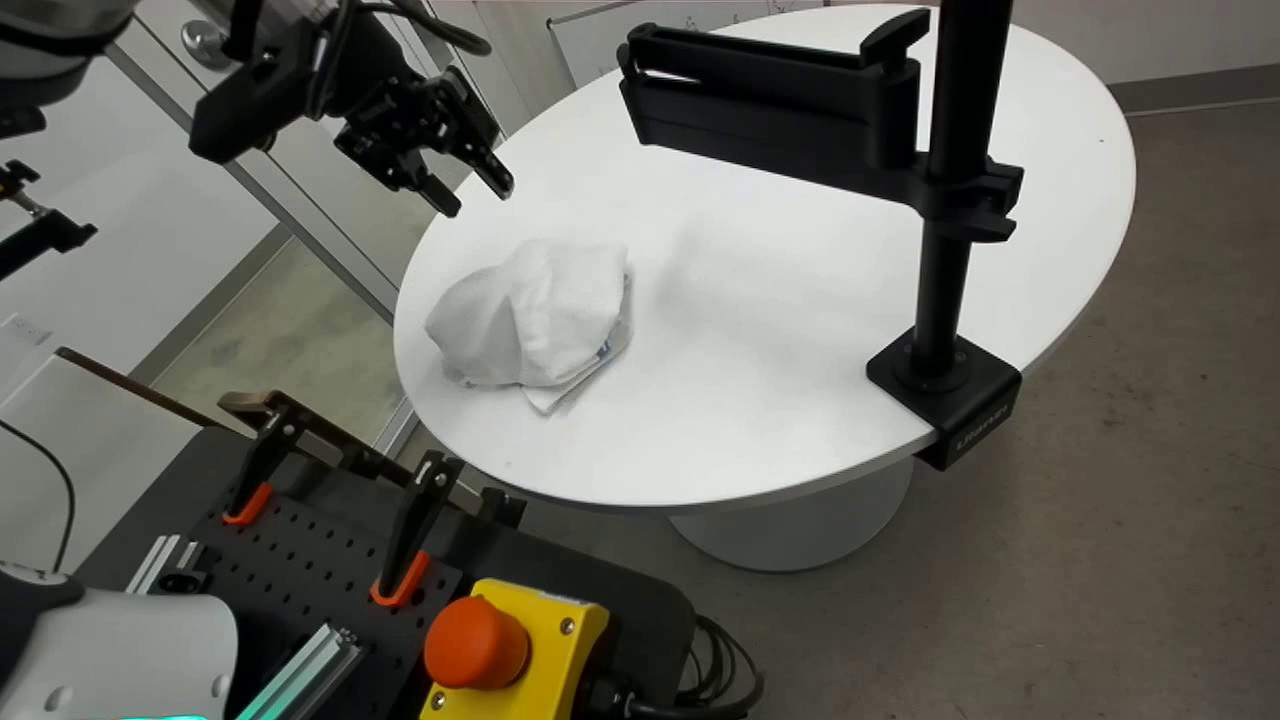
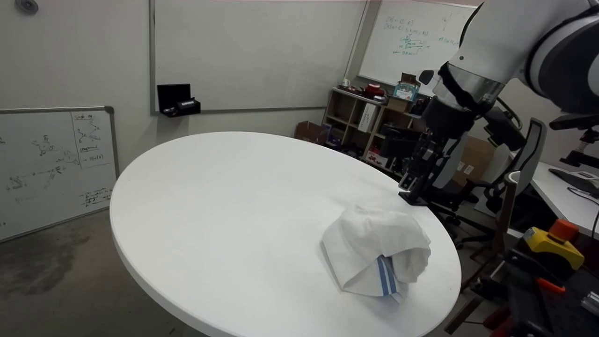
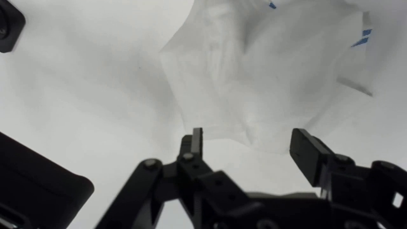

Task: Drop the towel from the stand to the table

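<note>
While the blue-striped towel (image 2: 376,248) is lying rumpled on the round table (image 2: 220,224), the hand (image 1: 480,200), spread wide and empty, is hovering above that table, presumably since nothing is needing support, and the black clamp stand (image 1: 945,290) is gripping the table's edge, probably for steadiness.

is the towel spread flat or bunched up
Bunched up: in an exterior view the towel lies rumpled on the table, with raised folds, one partly covering its blue stripes.

Towel (image 3: 267,73) cut off by the wrist view's top edge, stand (image 3: 36,183) by its left.
</note>
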Controlling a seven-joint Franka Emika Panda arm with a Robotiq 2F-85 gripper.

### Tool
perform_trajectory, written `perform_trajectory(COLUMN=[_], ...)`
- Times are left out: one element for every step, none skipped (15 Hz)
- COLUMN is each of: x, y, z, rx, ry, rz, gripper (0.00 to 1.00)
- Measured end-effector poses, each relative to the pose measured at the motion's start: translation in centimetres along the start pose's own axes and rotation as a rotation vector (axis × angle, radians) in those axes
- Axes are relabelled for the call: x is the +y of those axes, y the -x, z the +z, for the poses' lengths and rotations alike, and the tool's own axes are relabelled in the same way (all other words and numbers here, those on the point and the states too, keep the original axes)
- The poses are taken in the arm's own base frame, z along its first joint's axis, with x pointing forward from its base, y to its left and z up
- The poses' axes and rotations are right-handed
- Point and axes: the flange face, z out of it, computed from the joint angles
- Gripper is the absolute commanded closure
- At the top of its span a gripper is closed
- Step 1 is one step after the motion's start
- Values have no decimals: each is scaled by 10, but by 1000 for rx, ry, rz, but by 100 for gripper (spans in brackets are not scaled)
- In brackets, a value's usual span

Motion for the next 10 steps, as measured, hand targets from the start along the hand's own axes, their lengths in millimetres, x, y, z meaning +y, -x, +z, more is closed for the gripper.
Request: perform_trajectory(x=[0,0,0,0,0,-1,-1,-2,1,6], y=[0,0,0,0,0,0,-1,-1,-1,-3], z=[0,0,0,0,1,1,2,4,4,1], rx=[0,0,-1,0,3,7,13,17,15,21], ry=[0,0,0,0,-2,-5,-10,-17,-31,-47], rz=[1,2,3,3,4,7,14,25,56,87], gripper=[0,0,0,0,0,0,0,0,0,0])
